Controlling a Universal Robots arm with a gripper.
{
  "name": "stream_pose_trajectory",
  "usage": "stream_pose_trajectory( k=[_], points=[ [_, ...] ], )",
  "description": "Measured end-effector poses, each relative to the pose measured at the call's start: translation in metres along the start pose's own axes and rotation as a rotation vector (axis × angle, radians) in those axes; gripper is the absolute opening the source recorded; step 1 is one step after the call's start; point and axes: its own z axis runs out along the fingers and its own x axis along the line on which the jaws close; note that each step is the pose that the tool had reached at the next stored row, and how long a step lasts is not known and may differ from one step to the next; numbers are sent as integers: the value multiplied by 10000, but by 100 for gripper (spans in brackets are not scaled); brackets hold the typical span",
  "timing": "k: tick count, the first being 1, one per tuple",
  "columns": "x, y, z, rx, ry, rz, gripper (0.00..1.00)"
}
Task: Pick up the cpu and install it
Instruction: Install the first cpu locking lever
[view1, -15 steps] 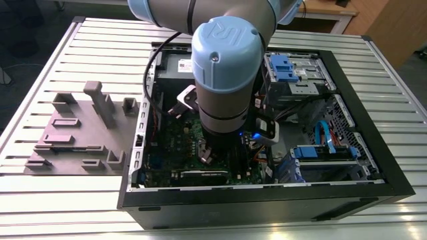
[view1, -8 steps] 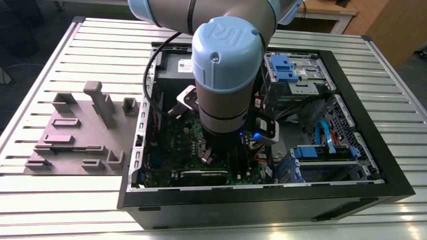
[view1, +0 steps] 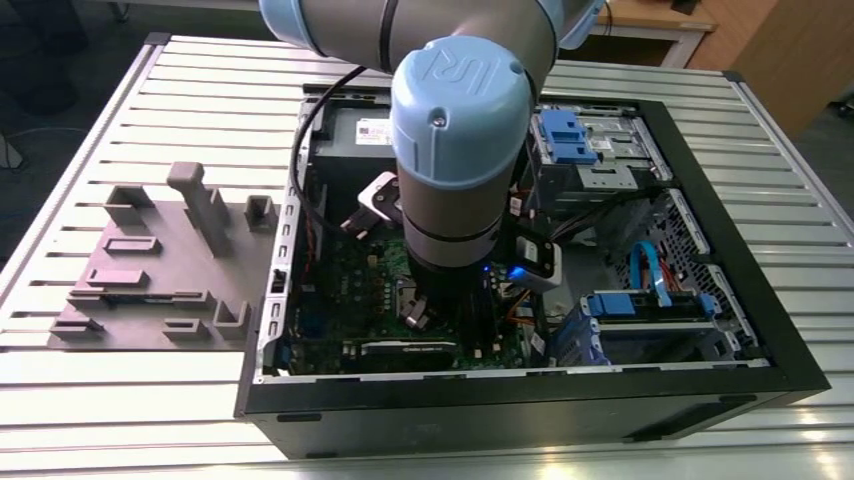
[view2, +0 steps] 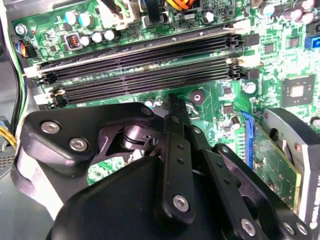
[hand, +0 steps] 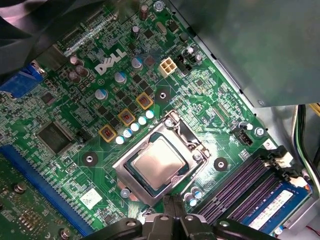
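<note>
In the middle of the first wrist view the cpu (hand: 159, 164) lies flat in its socket frame (hand: 159, 165) on the green board (hand: 100, 150), just above the gripper (hand: 173, 210), whose fingertips sit pinched together, empty.

1. The arm (view1: 454, 130) in the exterior view has silver-grey tube sections and pale blue round joint caps; the nearest cap carries a raised logo and small recessed screws.
2. A black cable (view1: 310, 150) runs down beside the arm.
3. Below the wrist sits a black section with a small blue light (view1: 515, 272).
4. The gripper (view2: 172, 165) in the second wrist view is matte black, built of flat linkage bars joined by silver screws and pivot pins.
</note>
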Motion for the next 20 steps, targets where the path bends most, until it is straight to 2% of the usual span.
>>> stream_pose_trajectory(
  k=[8, 12, 17, 20],
  points=[
    [9, 10, 0, -12, -23, 1, 10],
    [7, 15, -28, -24, -44, 3, 10],
    [-9, 12, -158, -18, -34, 3, 10],
    [-23, 9, -264, -18, -34, 3, 10]
  ],
)
